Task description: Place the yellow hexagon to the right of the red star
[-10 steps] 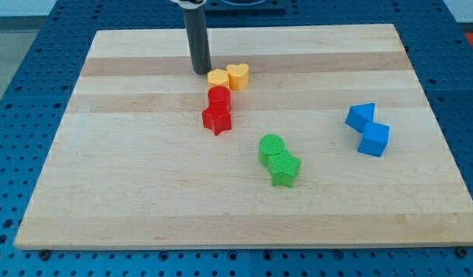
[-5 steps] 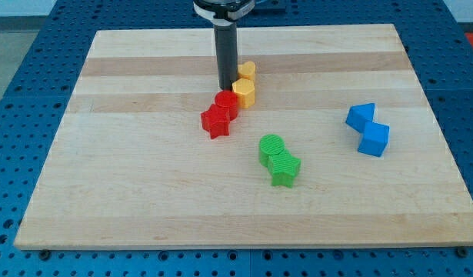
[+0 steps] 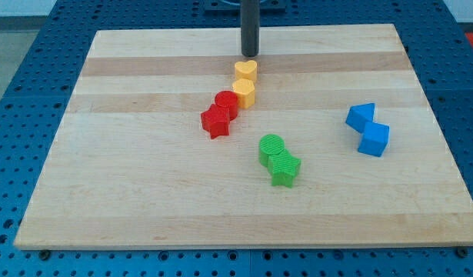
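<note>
The yellow hexagon (image 3: pixel 244 91) sits near the board's upper middle, touching the red cylinder (image 3: pixel 226 103) at its lower left. The red star (image 3: pixel 215 121) lies just below and left of the cylinder. A yellow heart (image 3: pixel 246 71) stands right above the hexagon. My tip (image 3: pixel 250 55) is above the heart, toward the view's top, a small gap away from it and not touching any block.
A green cylinder (image 3: pixel 271 148) and a green star (image 3: pixel 284 168) sit together below the middle. Two blue blocks (image 3: pixel 360 117) (image 3: pixel 374 139) lie at the view's right. The wooden board (image 3: pixel 128 200) rests on a blue perforated table.
My tip pushed the yellow hexagon down and right against the red cylinder, then moved up and right past the yellow heart. The heart shifted slightly. The red star moved a little left.
</note>
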{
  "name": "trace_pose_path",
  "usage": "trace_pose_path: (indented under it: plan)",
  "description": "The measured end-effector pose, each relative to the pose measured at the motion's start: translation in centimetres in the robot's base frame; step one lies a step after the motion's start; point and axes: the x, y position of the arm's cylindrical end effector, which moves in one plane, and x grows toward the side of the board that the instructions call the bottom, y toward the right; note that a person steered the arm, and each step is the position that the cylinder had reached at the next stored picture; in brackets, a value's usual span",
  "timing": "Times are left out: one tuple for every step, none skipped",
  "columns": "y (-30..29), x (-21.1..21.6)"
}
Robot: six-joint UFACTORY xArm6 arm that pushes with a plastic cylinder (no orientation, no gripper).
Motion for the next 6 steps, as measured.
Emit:
trace_pose_path:
  plan:
    - [0.0, 2.3]
    - [0.0, 4.9]
    - [0.0, 8.0]
    - [0.0, 10.7]
    - [0.0, 13.4]
    - [0.0, 14.1]
